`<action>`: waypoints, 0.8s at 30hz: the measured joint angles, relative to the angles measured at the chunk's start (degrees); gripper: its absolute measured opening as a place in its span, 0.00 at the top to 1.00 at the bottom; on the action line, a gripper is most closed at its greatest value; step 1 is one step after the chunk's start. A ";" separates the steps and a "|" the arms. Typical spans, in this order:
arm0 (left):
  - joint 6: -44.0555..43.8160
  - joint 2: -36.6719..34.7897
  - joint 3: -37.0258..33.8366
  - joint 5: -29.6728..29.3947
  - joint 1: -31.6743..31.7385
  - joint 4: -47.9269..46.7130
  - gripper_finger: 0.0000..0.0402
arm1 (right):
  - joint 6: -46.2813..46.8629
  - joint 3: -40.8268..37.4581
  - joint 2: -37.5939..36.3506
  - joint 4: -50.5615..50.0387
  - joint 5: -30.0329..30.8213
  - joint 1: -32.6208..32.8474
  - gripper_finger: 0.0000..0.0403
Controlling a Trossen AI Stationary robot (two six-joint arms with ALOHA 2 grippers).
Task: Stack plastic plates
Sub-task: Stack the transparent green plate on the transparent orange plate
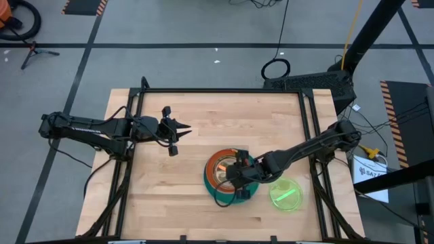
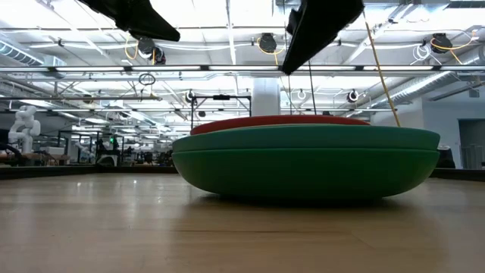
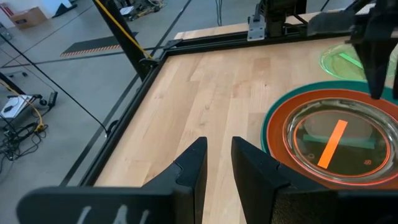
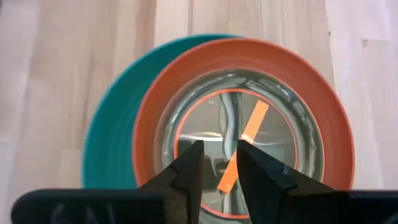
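Note:
A stack of plates [image 1: 217, 168] rests on the wood to the right of the table's middle. In the low view a dark green plate [image 2: 303, 178] sits on the table with a teal one [image 2: 303, 139] in it and a red-orange rim [image 2: 280, 120] above. A small translucent plate [image 4: 277, 134] lies on top. My right gripper [image 4: 219, 152] hovers over this stack, fingers slightly open and pointing down, touching nothing. A lime plate [image 1: 286, 193] lies flat on the table to the stack's right. My left gripper [image 1: 188, 131] waits open over the table's left half.
A black frame rail [image 1: 224, 91] borders the table on its far side, with more rails along the sides. Bare wood [image 1: 163, 190] spreads to the left of the stack and toward the far edge. The lime plate [image 3: 342, 62] lies close to the right arm.

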 joint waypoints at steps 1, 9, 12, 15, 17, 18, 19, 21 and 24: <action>0.00 -0.01 0.00 0.00 -0.01 -0.01 0.80 | -0.24 0.00 0.38 -0.02 0.00 -0.22 0.78; 0.00 -0.01 0.00 0.00 -0.01 -0.02 0.80 | 0.69 -0.04 0.13 -7.76 -0.88 -1.37 0.78; 0.00 -0.01 0.00 0.00 -0.01 -0.01 0.80 | 4.31 0.00 -2.21 -12.27 -1.94 -1.46 0.78; 0.13 -0.01 0.00 0.00 -0.01 0.06 0.80 | 6.55 0.00 -3.87 -18.40 -4.85 -1.33 0.78; 0.13 0.01 0.00 0.00 -0.01 0.06 0.80 | 6.71 0.00 -4.64 -21.59 -5.17 -0.61 0.78; 0.09 -0.01 0.00 0.00 -0.01 0.06 0.80 | 6.70 0.00 -4.98 -23.02 -5.09 -0.10 0.78; 0.09 -0.01 0.00 0.00 -0.01 0.06 0.80 | 6.64 0.00 -5.27 -24.28 -5.16 0.54 0.78; -0.08 -0.01 0.00 0.00 -0.01 0.06 0.80 | 6.61 0.00 -5.72 -25.72 -5.16 1.89 0.78; -0.60 -0.01 0.00 0.00 -0.01 0.05 0.80 | 7.03 -0.02 -6.78 -26.01 -5.16 4.13 0.78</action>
